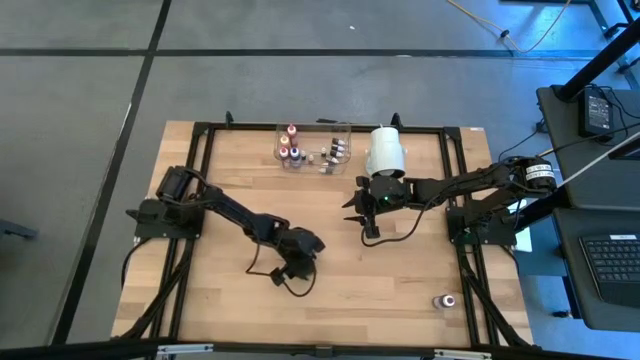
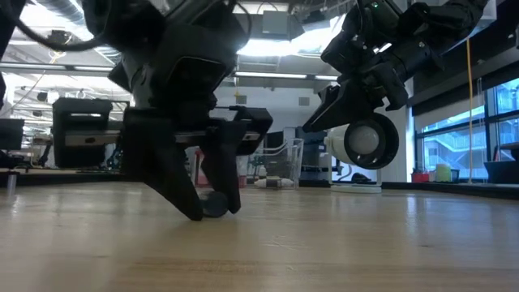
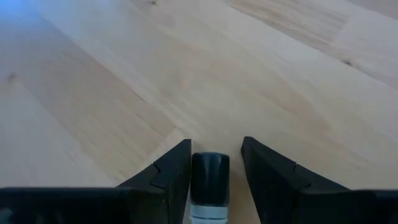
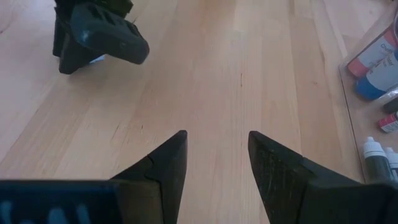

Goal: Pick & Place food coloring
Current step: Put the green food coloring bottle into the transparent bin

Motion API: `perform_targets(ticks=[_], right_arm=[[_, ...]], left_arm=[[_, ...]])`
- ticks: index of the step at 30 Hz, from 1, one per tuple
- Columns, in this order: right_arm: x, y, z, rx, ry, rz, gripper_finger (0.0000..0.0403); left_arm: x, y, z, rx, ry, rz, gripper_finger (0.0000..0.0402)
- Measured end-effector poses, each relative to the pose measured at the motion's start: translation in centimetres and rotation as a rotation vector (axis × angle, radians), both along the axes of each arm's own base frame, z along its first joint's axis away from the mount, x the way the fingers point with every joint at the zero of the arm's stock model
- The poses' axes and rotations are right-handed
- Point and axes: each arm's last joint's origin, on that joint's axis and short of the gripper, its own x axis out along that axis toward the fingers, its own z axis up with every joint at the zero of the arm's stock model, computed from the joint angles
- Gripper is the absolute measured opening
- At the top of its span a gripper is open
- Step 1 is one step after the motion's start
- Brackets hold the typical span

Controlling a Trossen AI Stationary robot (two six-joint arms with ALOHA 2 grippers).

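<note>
Dark-capped food coloring vial [image 3: 209, 186] lies on the desk [image 1: 400, 290] between the left hand's [image 1: 296, 268] part-open fingers, not yet clamped. Step: grasp. Next: close, lift, carry toward the clear tray [image 1: 345, 132]. Right hand [image 1: 362, 212] hovers open, empty.

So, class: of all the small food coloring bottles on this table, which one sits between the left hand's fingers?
The dark-capped vial between the left hand fingers at mid-table. The other bottles are in the clear tray at the far edge, and one lone bottle lies near the right front corner.
</note>
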Motion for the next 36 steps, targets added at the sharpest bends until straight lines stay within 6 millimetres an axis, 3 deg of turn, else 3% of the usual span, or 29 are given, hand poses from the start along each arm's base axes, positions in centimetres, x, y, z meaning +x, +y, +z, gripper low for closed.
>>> perform_targets(ticks=[16,21,28,36], right_arm=[[0.0,0.0,0.0,0.000,0.001,0.000,0.0173],[0.0,0.0,0.0,-0.001,0.000,0.000,0.0173],[0.0,0.0,0.0,-0.004,0.000,0.002,0.0173],[0.0,0.0,0.0,-0.009,-0.002,0.005,0.0173]], left_arm=[[-0.6,0.7,-0.5,-0.082,-0.022,0.063,0.0072],[-0.7,1.4,1.3,-0.102,-0.005,0.309,0.0076],[-1.3,5.0,6.9,-0.061,-0.150,0.727,0.0071],[-2.6,13.2,12.7,0.044,-0.431,1.108,0.0069]])
